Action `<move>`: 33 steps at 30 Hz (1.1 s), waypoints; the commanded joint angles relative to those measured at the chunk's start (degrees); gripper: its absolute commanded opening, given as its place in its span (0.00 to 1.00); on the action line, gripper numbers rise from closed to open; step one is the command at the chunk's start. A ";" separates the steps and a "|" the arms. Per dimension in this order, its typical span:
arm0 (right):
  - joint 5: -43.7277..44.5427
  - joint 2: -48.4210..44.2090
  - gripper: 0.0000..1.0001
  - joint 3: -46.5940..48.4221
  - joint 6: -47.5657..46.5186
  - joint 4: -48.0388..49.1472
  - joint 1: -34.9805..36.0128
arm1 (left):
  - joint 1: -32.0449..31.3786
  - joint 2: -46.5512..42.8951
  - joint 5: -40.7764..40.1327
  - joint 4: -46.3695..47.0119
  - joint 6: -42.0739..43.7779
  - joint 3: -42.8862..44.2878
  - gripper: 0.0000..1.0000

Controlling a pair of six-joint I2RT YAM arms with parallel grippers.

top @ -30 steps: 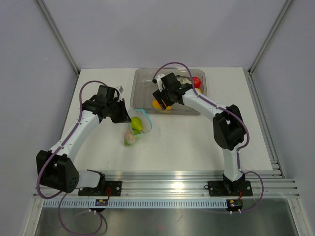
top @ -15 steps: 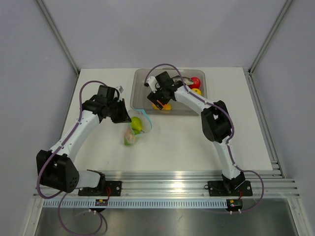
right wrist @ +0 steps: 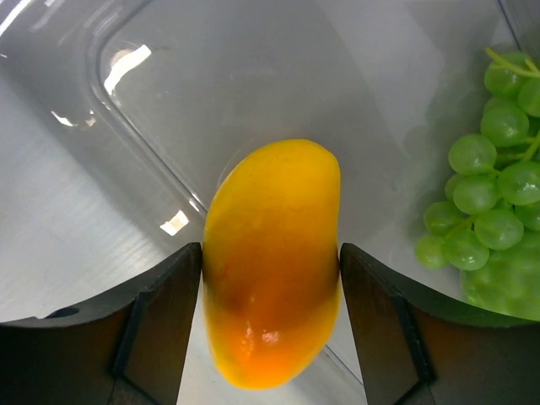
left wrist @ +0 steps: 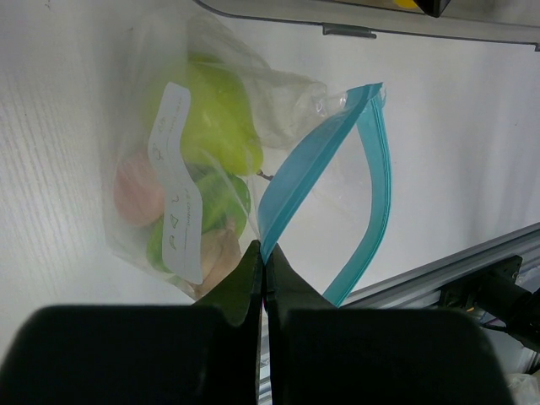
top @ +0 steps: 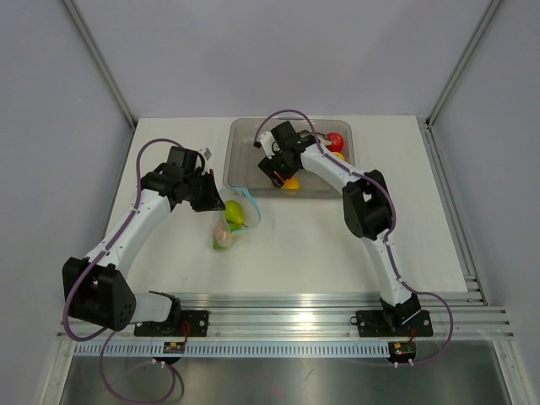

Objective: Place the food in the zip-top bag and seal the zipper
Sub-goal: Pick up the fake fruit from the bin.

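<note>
Over at the tray (right wrist: 253,76), the right gripper (right wrist: 270,270) has its jaws clasped on the mango (right wrist: 272,211), not yet bagged; grapes (right wrist: 489,194) lie beside it. On the tabletop (top: 337,245) the zip-top bag (left wrist: 287,93) already holds a pear (left wrist: 215,114) and other pieces, its zipper (left wrist: 375,186) gaping, one strip pinched by the left gripper (left wrist: 263,253).

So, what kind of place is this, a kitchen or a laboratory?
Probably a robot test bench in a laboratory, not a kitchen: a white table edged by an aluminium rail, plain grey panels around it, and a glossy toy mango in a clear tray.
</note>
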 commanded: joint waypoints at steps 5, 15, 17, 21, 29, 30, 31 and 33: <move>2.73 1.87 0.78 2.30 1.00 -4.65 -1.22 | -0.27 -0.31 0.82 2.06 -0.50 0.35 0.00; 4.40 0.65 0.49 2.65 2.83 -3.17 -1.31 | -0.35 0.39 0.91 1.98 -0.32 0.70 0.00; 4.66 -1.02 0.46 2.30 3.54 -2.55 -1.31 | -0.35 0.30 0.91 1.98 -0.41 0.79 0.00; 3.88 -9.98 0.42 -1.46 7.66 2.18 -1.40 | -0.35 0.48 1.00 1.89 -0.41 1.23 0.00; -5.61 -27.81 0.41 -10.79 15.67 7.91 -1.31 | -0.35 0.83 1.17 1.19 0.29 2.46 0.00; -6.84 -29.49 0.41 -12.88 17.15 8.00 -1.13 | -0.35 0.66 1.09 1.27 0.30 2.46 0.00; -8.59 -30.90 0.41 -14.21 18.04 8.26 -0.96 | -0.35 0.57 1.09 1.36 0.30 2.46 0.00; -9.57 -35.38 0.41 -18.08 21.20 9.31 0.36 | -0.35 0.57 1.26 1.36 0.21 2.55 0.00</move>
